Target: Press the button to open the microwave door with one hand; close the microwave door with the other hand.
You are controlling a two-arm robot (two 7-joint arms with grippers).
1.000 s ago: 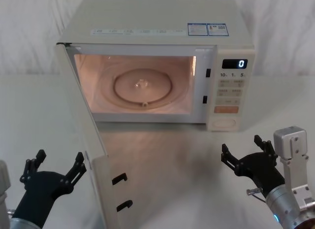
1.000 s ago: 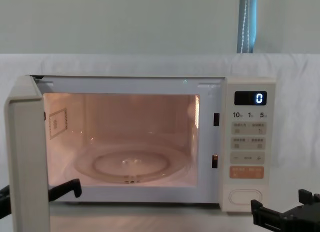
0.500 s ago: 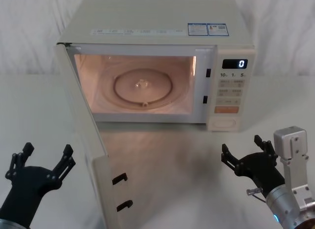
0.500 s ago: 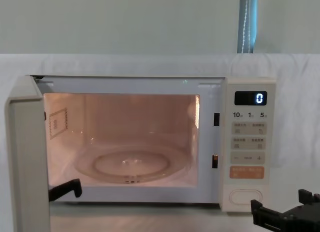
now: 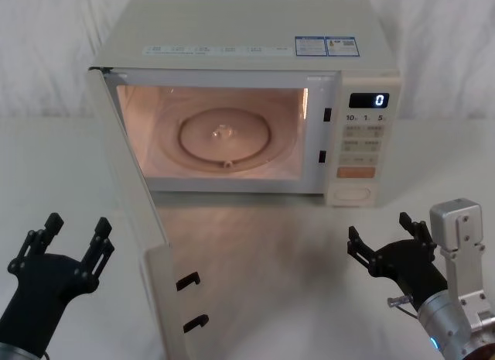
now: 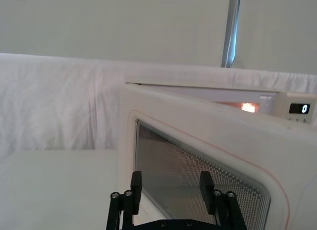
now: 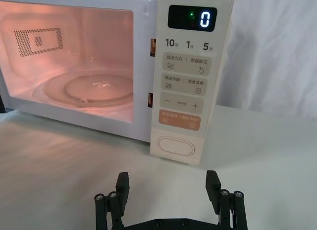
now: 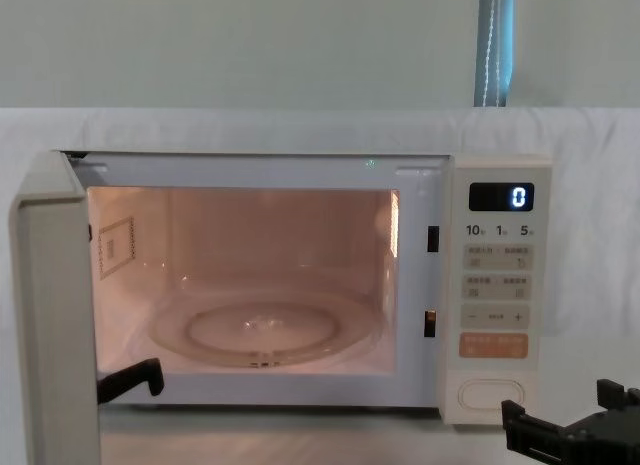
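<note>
Both claws gape: left claw [image 5: 68, 236] outside swung-open microwave door [image 5: 135, 221], right claw [image 5: 384, 241] before button [image 5: 355, 194].

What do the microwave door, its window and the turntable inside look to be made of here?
The microwave door: cream, smooth, likely moulded plastic or painted metal; faint sheen, rounded raised frame. The window: dark panel with a fine dot mesh, probably perforated metal behind glass or clear plastic. The turntable: clear glass by its look, see-through with ringed highlights under the oven light.

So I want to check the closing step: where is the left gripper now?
In the head view the left gripper sits low on the left, open, just outside the swung-open microwave door, facing its window.
</note>
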